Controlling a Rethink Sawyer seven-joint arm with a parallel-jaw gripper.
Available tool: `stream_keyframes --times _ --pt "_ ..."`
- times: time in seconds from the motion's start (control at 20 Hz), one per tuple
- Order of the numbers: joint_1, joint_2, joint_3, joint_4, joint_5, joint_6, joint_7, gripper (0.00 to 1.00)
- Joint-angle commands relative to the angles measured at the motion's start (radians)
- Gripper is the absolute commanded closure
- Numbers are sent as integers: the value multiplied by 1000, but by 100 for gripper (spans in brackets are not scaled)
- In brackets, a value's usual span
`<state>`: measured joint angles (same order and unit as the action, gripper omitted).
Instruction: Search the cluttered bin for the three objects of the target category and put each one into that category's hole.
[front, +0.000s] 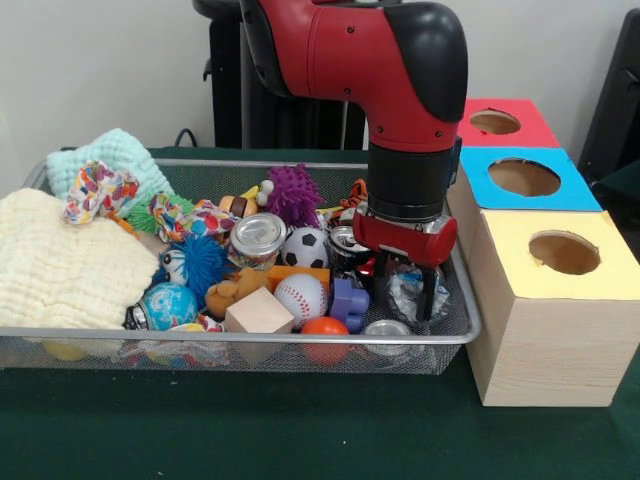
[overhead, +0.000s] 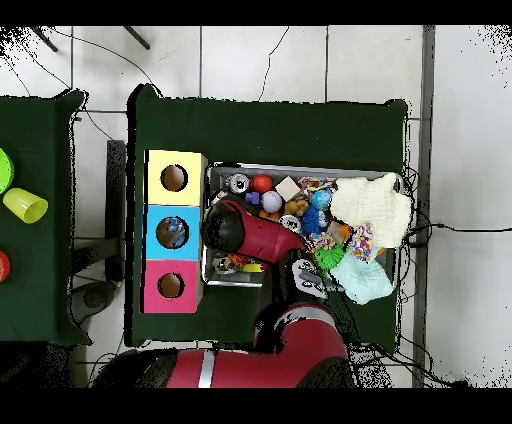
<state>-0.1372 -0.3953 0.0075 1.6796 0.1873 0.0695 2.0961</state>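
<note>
The red and black arm (front: 400, 90) is lowered into the bin (front: 240, 335), at the end of the bin nearest the three wooden boxes. The claw (front: 405, 290) is positioned low among the clutter, and its black fingers (front: 428, 298) are seen on either side of a crumpled clear plastic bottle (front: 405, 295). Whether the bottle is actually gripped cannot be told, as the fingers are partly masked by the clutter.

The bin is placed on the green-covered bench (front: 300, 430), along the middle, with the boxes set just beside its short end. In the front view the blue-topped box (front: 525, 180) is located between the red-topped box (front: 500, 125) at the far edge and the yellow-topped box (front: 560, 255) at the near edge. Its round hole (front: 524, 177) is uncovered.

Other contents of the bin are noted: a metal can (front: 258, 238), a soccer ball (front: 305, 247), a baseball (front: 300, 295), a wooden block (front: 258, 313), a purple spiky ball (front: 293, 192) and a cream cloth (front: 60, 265).

In the overhead view the claw is hidden beneath the arm's wrist (overhead: 225, 228).
</note>
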Motion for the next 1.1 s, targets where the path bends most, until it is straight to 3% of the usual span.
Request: stream_keyframes --times 0.05,0.85,1.1 --pt "63 20 141 70 56 -22 224 0" --pt "97 11 128 81 113 -50 220 0" --pt "105 -65 117 117 136 27 217 0"
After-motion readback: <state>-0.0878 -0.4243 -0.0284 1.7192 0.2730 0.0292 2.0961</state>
